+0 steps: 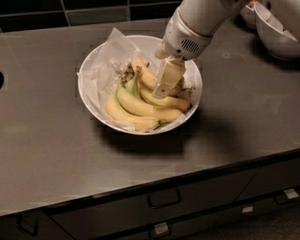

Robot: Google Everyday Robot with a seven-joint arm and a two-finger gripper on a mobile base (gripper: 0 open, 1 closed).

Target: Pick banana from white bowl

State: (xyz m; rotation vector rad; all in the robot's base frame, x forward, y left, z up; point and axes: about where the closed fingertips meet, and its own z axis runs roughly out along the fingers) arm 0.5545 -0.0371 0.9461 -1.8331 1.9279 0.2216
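**Hanging over a bunch of ripe yellow bananas (140, 105): the robot's cream-coloured gripper (163, 88)**

The gripper points down from a thick white arm (197, 26) that comes in from the top right. Its tip sits inside the rim of a large, wide, shallow, glossy white bowl (80, 86), over the right-hand part of the bunch. It stands right at the upper bananas; whether it touches them cannot be told. The gripper is partly open and has hold of nothing; its tip blends with the fruit behind it.

The bananas lie in the white bowl, joined at 1 greenish stem end towards the bowl's back. Their curved bodies fan out towards the front and right. A sheet of crumpled white paper (101, 70) lines the bowl beneath them and sticks up past the rim at the back left.

The bowl stands on a smooth grey-brown countertop (56, 154) and casts a dark shadow to its front and right. In the top right corner, well apart from it, stand 2 smaller, deeper white bowls (276, 37), partly cut off by the edge. Dark tiles (70, 11) run along the back of the counter. Below the front edge are dark drawer fronts (201, 199) with metal handles.
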